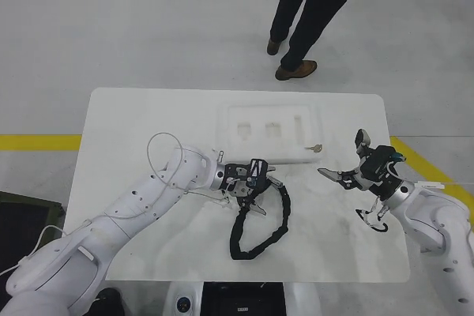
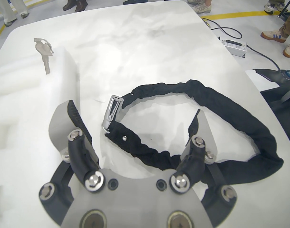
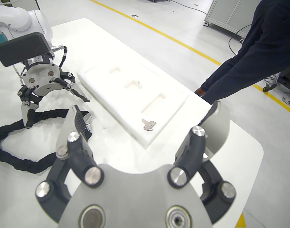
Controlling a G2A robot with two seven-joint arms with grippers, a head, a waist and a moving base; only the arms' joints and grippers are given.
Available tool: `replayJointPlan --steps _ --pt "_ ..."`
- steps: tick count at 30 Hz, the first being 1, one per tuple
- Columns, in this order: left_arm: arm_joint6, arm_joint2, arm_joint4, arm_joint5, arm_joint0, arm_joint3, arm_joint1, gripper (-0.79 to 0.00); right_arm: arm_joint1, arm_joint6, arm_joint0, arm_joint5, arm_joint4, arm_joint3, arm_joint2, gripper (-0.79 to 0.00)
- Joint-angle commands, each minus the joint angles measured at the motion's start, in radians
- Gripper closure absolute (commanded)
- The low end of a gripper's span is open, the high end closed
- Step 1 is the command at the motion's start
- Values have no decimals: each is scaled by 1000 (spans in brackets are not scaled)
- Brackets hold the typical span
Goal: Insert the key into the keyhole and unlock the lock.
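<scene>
One white table (image 1: pixel 142 118), and on it one white foam tray (image 1: pixel 257 150) with at least three rectangular pockets cut into its top. I count one key (image 1: pixel 314 148), on the tray's corner towards the right gripper (image 1: pixel 344 154); whether a second key hides under its head I can't tell. One black chain lock (image 1: pixel 285 217), with one chrome cylinder (image 2: pixel 113 110), lies just beside the tray's robot-facing long edge. Two grippers in all, counting the left gripper (image 1: pixel 262 189), with two fingers apiece.
</scene>
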Motion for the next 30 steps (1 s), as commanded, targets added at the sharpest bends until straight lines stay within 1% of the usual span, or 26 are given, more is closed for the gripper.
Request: replayJointPlan --steps 1,7,15,24,27,30 --pt "-7 6 7 -6 -8 8 -6 -785 0 0 0 0 0 0 0 -785" --pt "11 40 26 -12 -41 55 -39 -785 0 0 0 0 0 0 0 -785" --pt "81 91 106 37 -80 137 -83 -785 0 0 0 0 0 0 0 -785" --pt "143 131 161 57 -114 223 -126 -782 0 0 0 0 0 0 0 -785" --pt "161 142 176 65 -124 250 -140 -727 0 0 0 0 0 0 0 -785" --pt "180 152 188 71 -133 275 -153 -646 0 0 0 0 0 0 0 -785"
